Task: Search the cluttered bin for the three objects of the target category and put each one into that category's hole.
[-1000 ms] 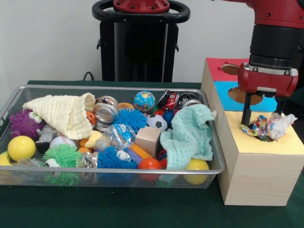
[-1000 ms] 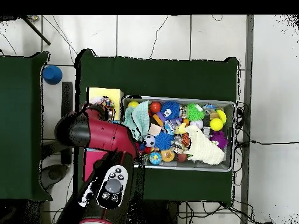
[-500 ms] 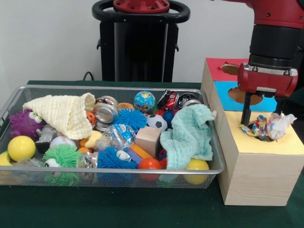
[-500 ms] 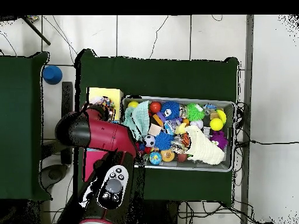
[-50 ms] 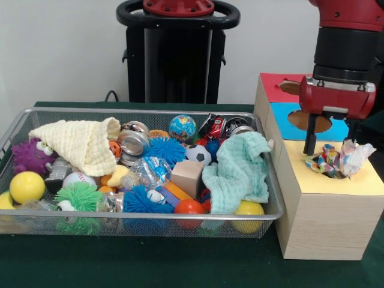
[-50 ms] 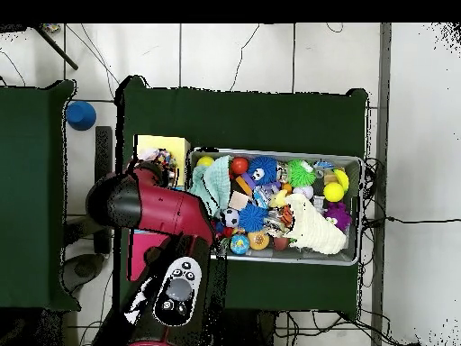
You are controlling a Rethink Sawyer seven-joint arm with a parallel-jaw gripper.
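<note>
A crumpled colourful wrapper (image 5: 337, 160) lies in the hole of the yellow section (image 5: 324, 183) of the wooden box. My gripper (image 5: 330, 147) hangs just above it, open, with one finger on each side of the wrapper and not gripping it. In the overhead view the wrapper (image 6: 164, 162) peeks out beside the red arm (image 6: 149, 209), which hides the gripper. The wire bin (image 5: 144, 112) left of the box holds balls, spiky toys, cans, a toy car (image 5: 214, 127), a wooden block (image 5: 187, 177) and two cloths.
Behind the yellow section are a blue section (image 5: 300, 120) and a red section (image 5: 282, 84), each with its own hole. A mint cloth (image 5: 238, 171) drapes near the bin's box-side end. A cream cloth (image 5: 81, 143) covers toys at the other end.
My gripper has lifted a little above the yellow hole. The wrapper has stayed in the hole and the bin's contents have not moved.
</note>
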